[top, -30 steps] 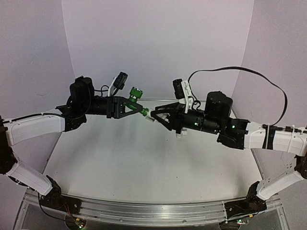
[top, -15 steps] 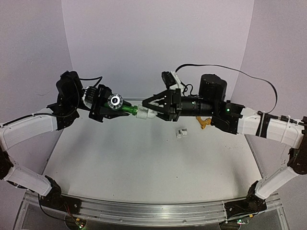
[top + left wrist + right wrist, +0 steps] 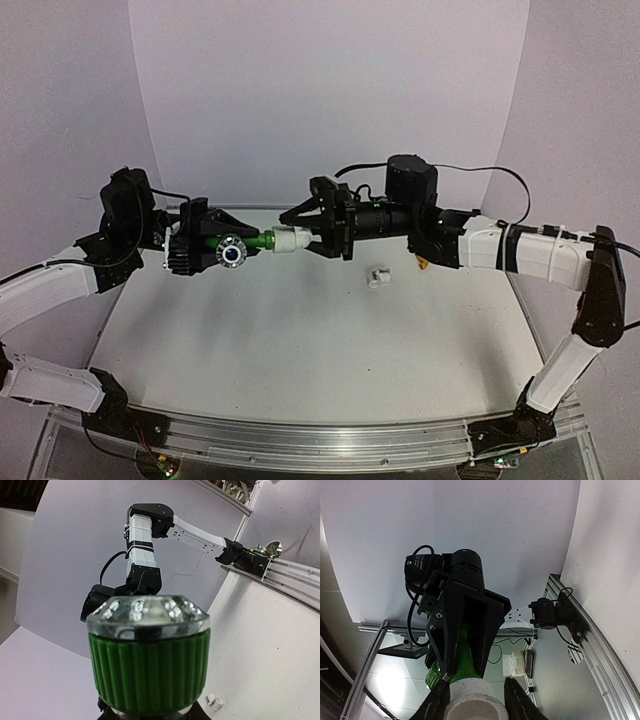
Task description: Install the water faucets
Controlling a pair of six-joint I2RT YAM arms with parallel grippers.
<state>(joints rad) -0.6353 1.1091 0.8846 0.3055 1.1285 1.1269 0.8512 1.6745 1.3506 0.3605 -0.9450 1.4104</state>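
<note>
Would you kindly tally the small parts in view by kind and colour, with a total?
green faucet: 1
yellow-gold faucet, mostly hidden: 1
white pipe fitting: 2, the other lying loose
Total: 4

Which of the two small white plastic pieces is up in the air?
The white cylindrical fitting gripped by the right end effector, meeting the green tap; the other white piece lies loose on the table.
</note>
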